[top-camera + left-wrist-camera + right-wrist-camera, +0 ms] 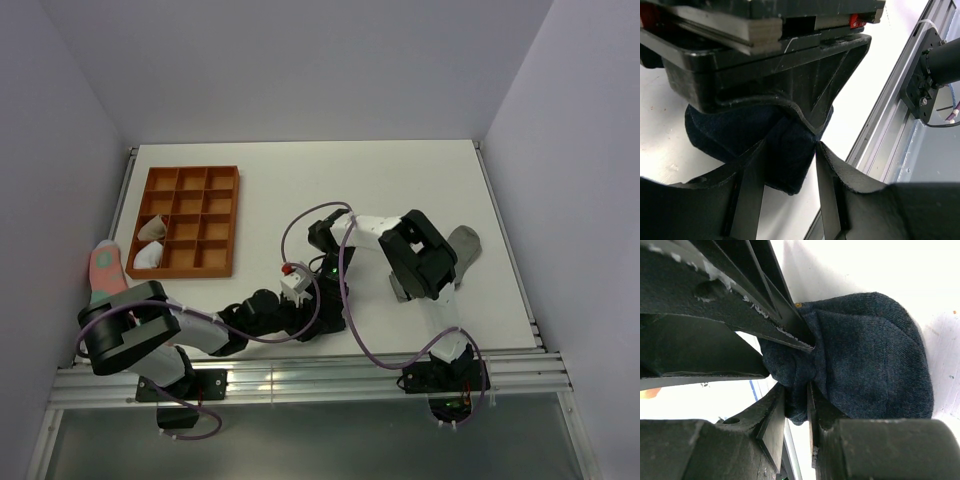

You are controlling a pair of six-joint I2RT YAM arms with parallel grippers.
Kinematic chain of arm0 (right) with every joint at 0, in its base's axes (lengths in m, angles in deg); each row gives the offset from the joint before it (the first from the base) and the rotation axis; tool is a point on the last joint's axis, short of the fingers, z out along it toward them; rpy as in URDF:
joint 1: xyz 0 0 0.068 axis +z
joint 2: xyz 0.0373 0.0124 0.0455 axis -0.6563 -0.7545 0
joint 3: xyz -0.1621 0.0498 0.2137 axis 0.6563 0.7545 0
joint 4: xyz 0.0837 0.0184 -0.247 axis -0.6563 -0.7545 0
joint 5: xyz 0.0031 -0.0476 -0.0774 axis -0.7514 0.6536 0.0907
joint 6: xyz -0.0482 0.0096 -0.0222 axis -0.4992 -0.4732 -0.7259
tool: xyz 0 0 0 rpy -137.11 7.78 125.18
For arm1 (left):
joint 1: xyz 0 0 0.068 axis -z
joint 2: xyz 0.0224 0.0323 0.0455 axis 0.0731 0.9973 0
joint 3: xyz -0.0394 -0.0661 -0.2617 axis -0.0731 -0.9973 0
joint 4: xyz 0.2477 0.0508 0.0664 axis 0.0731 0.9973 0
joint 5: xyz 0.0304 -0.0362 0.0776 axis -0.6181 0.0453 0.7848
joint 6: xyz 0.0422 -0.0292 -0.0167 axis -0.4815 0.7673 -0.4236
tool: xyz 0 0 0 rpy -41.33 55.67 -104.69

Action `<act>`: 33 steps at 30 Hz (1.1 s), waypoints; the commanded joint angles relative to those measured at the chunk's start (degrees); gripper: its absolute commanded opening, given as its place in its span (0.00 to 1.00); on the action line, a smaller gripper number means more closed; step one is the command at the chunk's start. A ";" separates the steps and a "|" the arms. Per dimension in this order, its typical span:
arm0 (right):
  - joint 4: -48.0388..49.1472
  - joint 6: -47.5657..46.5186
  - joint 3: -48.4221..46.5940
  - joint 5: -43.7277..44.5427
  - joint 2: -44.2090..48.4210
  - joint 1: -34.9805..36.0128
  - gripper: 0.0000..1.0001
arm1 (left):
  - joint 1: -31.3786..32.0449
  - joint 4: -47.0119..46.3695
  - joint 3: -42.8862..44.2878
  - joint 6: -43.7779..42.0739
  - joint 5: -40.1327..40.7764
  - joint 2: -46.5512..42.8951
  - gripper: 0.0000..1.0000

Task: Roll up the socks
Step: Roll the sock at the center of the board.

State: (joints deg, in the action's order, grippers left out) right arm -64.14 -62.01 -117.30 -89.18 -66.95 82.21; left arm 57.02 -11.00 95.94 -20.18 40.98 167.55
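Navy sock point(870, 355), bunched, rests on the bench point(400, 170) at lower centre of the top view, clenched in the right gripper point(799, 390). Left gripper point(787, 162) straddles it; whether it grips, I cannot tell. Grey sock point(464, 246) lies flat at right, apparently unrolled. Rolling looks under way.

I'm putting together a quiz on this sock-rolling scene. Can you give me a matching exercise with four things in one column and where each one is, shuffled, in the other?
Things:
1. navy sock
2. grey sock
3. pink sock
4. pale rolled bundles

Places:
A. in the left compartments of the brown tray
B. at the left edge of the table
C. clamped in the right gripper
D. lying on the table's right side

Pairs: 1-C, 2-D, 3-B, 4-A
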 commanded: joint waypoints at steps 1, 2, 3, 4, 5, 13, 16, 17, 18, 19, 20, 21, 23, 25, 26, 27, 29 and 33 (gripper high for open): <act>2.40 -0.94 0.54 5.11 -1.77 -0.41 0.24 | 0.23 -3.17 1.14 -0.23 -1.91 1.07 0.48; 2.58 -0.94 0.71 5.11 -1.77 -0.41 0.24 | 0.31 -2.82 1.41 -0.14 -1.91 1.25 0.48; 2.93 -0.77 0.71 5.19 -1.69 -0.50 0.24 | 0.31 -2.29 1.58 -0.14 -1.82 1.69 0.46; 3.10 -0.59 0.80 5.19 -1.60 -0.50 0.24 | 0.31 -1.85 2.28 -0.14 -2.00 1.95 0.43; 3.37 -0.42 0.97 5.37 -1.34 -0.50 0.24 | 0.23 -0.80 2.64 0.04 -2.00 2.22 0.39; 8.64 2.04 3.79 6.78 2.27 -0.58 0.31 | 0.84 7.37 5.98 1.88 -0.24 2.66 0.00; 11.54 3.54 5.37 6.95 4.64 -0.67 0.39 | 0.84 10.27 6.50 3.02 0.37 2.66 0.00; 12.41 4.76 5.89 7.21 6.38 -0.93 0.43 | 0.84 10.89 6.68 3.11 0.46 2.83 0.00; 14.16 5.29 6.68 7.56 7.18 -1.11 0.46 | 0.84 11.94 6.77 3.29 0.46 2.75 0.00; 14.79 5.65 7.04 7.83 8.06 -1.29 0.47 | 0.84 12.13 6.77 3.90 0.46 2.75 0.00; 15.23 6.17 7.21 8.09 9.72 -1.64 0.49 | 0.84 12.48 6.77 3.99 0.29 3.01 0.00; 16.02 6.52 7.30 8.27 10.52 -2.33 0.49 | 0.84 12.83 6.94 4.08 0.37 3.10 0.00; 16.55 7.32 7.57 8.18 12.72 -3.30 0.50 | 0.84 13.79 7.21 4.52 0.38 3.71 0.00; 17.25 7.93 7.92 7.83 14.39 -5.50 0.51 | 0.84 14.15 7.21 4.96 0.29 3.98 0.00; 17.17 7.76 8.27 7.14 15.97 -6.38 0.51 | 0.75 14.50 7.64 5.13 0.37 4.50 0.00; 17.08 7.32 8.53 6.87 16.76 -8.21 0.51 | 0.75 15.02 8.00 5.22 0.38 4.77 0.00; 17.95 6.27 10.10 7.13 20.09 -10.07 0.52 | 0.49 16.61 8.96 5.40 0.29 5.64 0.00; 19.71 4.07 13.36 7.74 25.90 -14.72 0.53 | -0.65 16.17 8.27 6.54 -1.55 5.56 0.00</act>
State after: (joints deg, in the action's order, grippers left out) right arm -47.07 -55.67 -105.94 -82.06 -46.25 69.84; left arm 57.04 -1.30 105.01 -14.19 40.43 171.63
